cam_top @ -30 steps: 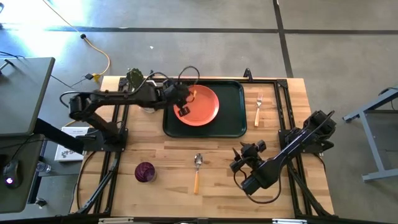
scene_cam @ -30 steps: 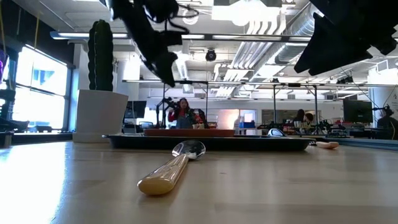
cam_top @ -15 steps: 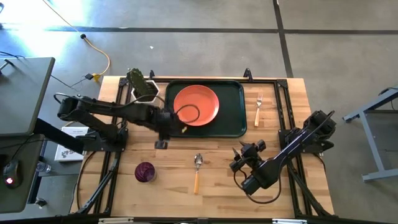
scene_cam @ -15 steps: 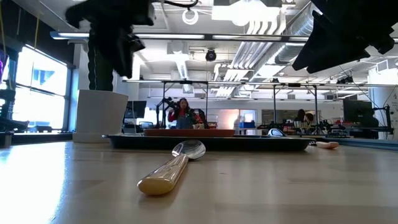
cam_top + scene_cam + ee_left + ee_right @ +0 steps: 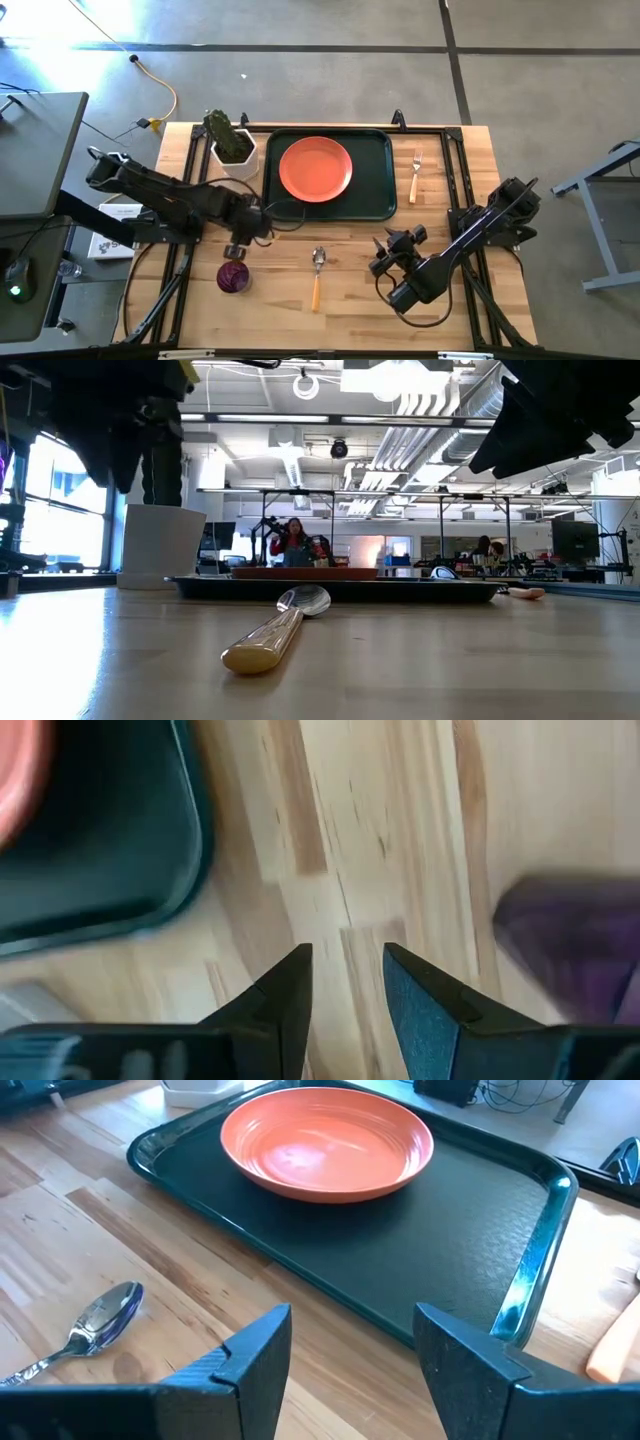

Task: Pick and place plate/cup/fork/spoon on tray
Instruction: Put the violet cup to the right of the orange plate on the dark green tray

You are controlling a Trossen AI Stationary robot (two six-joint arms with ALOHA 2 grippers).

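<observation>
Left of centre in the high view, the left gripper point(image 5: 237, 249) hangs with jaws parted and empty, just above the small dark purple cup point(image 5: 233, 276). Upper centre, the round orange-coral plate point(image 5: 315, 169) lies on the dark green tray point(image 5: 375, 170). Lower right, the right gripper point(image 5: 380, 258) waits, jaws released.

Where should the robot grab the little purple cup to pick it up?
Best by its rim, coming straight down from above. The cup stands upright on the bare wood with its round mouth facing up, so one finger could probably slip inside and one outside the wall. The left gripper is right beside it, with its fingers slightly apart and nothing between them.
</observation>
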